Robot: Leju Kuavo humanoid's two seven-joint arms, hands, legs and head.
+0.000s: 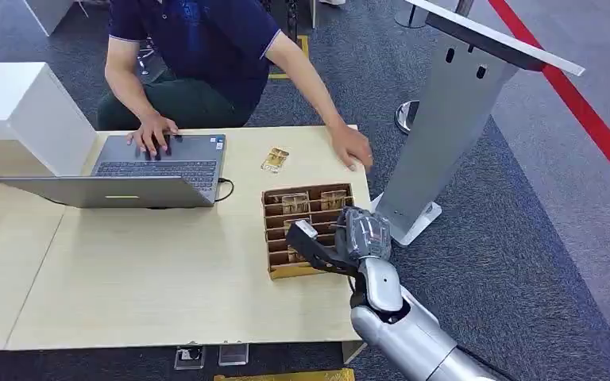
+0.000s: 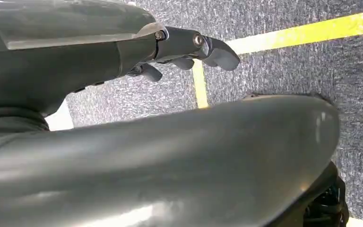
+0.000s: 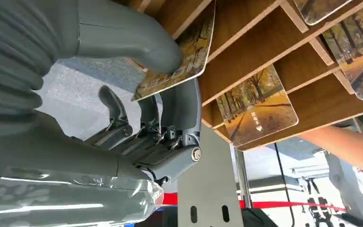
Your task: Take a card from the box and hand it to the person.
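Observation:
A brown slotted cardboard box (image 1: 275,271) sits near the table's right edge with several autumn-tree picture cards (image 1: 295,203) standing in its slots. My right hand (image 1: 351,238) is over the box's near right part. The right wrist view shows my right hand (image 3: 137,99) pinching one card (image 3: 191,49) between the thumb and a finger, at the box's slots (image 3: 264,52). More cards (image 3: 257,111) stand in the slots beside it. The person's hand (image 1: 353,149) rests on the table just beyond the box. My left hand (image 2: 184,49) hangs over the carpet, holding nothing.
One loose card (image 1: 275,159) lies on the table beyond the box. An open laptop (image 1: 159,168) stands at the left under the person's other hand. A grey slanted stand (image 1: 445,119) rises just right of the table. A white cabinet (image 1: 24,103) is far left.

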